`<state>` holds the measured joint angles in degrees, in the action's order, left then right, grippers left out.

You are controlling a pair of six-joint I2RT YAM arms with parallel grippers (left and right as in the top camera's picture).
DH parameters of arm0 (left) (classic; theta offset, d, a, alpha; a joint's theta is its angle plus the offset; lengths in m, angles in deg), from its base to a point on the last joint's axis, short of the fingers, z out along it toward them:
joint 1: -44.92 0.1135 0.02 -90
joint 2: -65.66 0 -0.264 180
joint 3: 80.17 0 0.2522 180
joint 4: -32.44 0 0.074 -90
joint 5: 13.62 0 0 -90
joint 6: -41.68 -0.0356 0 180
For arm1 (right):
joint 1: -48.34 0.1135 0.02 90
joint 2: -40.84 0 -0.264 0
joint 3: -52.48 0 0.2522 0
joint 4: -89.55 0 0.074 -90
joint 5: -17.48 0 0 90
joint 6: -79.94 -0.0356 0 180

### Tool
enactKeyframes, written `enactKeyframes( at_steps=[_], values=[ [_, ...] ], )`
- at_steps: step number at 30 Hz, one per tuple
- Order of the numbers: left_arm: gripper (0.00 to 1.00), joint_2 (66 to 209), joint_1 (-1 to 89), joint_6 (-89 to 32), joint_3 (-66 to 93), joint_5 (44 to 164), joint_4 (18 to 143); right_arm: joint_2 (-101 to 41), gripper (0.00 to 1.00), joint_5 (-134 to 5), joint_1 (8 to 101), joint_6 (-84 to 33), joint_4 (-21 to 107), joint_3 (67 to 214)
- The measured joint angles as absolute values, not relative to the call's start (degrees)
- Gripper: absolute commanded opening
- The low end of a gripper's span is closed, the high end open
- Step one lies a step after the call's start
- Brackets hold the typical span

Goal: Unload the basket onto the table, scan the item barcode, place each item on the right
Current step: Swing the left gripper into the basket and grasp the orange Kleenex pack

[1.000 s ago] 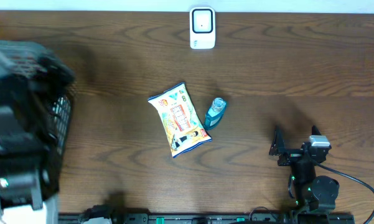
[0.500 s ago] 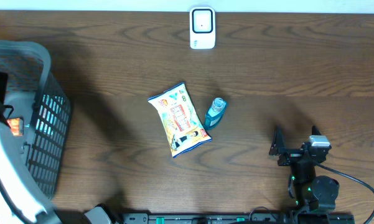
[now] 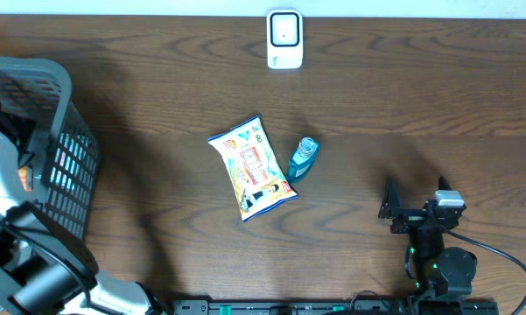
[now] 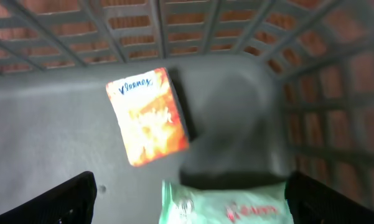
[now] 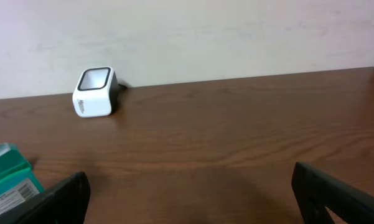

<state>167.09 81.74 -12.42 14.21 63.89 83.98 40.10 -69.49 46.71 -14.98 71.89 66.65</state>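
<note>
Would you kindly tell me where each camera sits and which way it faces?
Overhead: above the table, looking straight down on scanner, snack bag, bottle and basket; left arm and right arm show at the near edge.
Left wrist: over the basket, looking down at an orange pack and a green pack; the open left tool shows in the bottom corners.
Right wrist: low over the table, facing scanner and wall; the open right tool shows likewise.
Shared: overhead and right wrist both show the scanner.
</note>
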Motion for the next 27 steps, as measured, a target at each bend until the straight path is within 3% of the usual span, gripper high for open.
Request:
enactKeyframes(
  at_steps=[5,12,20,27],
  values=[
    [0.91,169.76,81.74,-14.97,14.21,61.86,81.05,40.1,0.99,-69.49,46.71,-14.98,71.89,66.65],
    [0.76,174.76,81.74,-17.12,14.21,60.33,79.45,40.1,0.99,-69.49,46.71,-14.98,71.89,66.65],
    [0.68,178.78,81.74,-17.33,14.21,59.72,79.3,40.1,0.99,-69.49,46.71,-14.98,71.89,66.65],
    [0.46,180.31,81.74,-18.58,14.21,59.48,79.1,40.1,0.99,-69.49,46.71,-14.98,71.91,66.65]
  ],
)
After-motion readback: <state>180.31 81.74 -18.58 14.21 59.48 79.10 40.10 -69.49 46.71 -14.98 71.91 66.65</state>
